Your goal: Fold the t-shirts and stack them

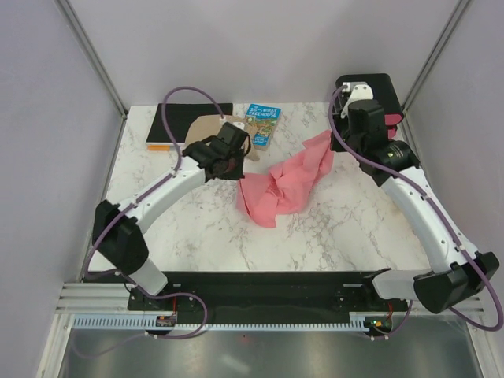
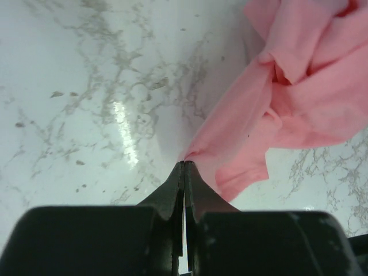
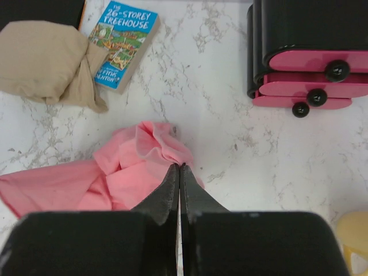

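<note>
A salmon-pink t-shirt point(image 1: 285, 187) lies crumpled in the middle of the marble table. My left gripper point(image 1: 239, 172) is at its left edge. In the left wrist view the left gripper point(image 2: 184, 163) is shut, and a corner of the t-shirt point(image 2: 299, 98) is pinched at its tips. My right gripper point(image 1: 337, 138) is at the shirt's far right corner. The right wrist view shows the right gripper point(image 3: 179, 165) shut on a bunched fold of the t-shirt point(image 3: 132, 172). Between the two grips the cloth sags in wrinkles.
A blue paperback book point(image 1: 261, 124) point(image 3: 122, 43) and a beige cloth bundle point(image 1: 203, 126) point(image 3: 49, 63) lie at the back. A flat black item point(image 1: 175, 122) sits back left. A black box with pink drawer fronts point(image 1: 378, 90) point(image 3: 310, 52) stands back right. A yellow object point(image 3: 353, 236) shows at the right wrist view's edge.
</note>
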